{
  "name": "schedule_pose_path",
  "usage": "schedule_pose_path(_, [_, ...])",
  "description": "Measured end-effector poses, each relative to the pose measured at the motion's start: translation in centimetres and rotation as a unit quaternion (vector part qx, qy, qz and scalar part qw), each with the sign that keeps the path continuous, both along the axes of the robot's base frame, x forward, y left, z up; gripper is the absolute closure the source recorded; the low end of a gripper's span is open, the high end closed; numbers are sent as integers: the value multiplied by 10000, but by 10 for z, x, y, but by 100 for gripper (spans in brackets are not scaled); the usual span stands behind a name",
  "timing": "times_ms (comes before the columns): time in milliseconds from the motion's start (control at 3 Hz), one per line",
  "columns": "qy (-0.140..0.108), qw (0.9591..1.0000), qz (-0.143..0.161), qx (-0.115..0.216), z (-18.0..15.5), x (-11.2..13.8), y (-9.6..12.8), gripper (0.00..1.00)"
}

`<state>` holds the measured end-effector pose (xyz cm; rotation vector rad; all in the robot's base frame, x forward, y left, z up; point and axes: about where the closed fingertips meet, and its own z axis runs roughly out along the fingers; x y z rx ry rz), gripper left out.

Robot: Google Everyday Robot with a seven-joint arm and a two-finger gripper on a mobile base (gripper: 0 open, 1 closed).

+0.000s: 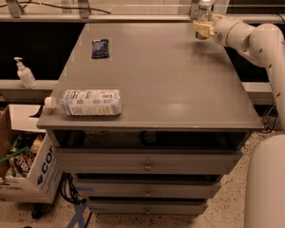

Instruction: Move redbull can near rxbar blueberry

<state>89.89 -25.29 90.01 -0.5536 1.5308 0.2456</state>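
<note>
The redbull can (205, 7) is held upright just above the far right corner of the grey table (166, 80). My gripper (203, 30) reaches in from the right and is shut around the can's lower part, so only the can's top half shows above it. The rxbar blueberry (99, 48), a dark blue flat wrapper, lies at the far left of the table, well apart from the can.
A clear plastic bottle with a white label (88, 102) lies on its side at the table's front left edge. A soap dispenser (24, 73) stands on a ledge to the left. A cardboard box (19, 167) sits on the floor at lower left. Drawers are below the tabletop.
</note>
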Motion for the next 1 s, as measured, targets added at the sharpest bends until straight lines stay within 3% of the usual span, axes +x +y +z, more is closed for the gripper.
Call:
schedule_pose_path(333, [257, 9987, 221, 369, 6, -17, 17, 100])
schedule_pose_path(667, [503, 9930, 667, 840, 10, -39, 48, 100])
schedule_pose_path(1000, [656, 9834, 1196, 1193, 17, -58, 83, 100])
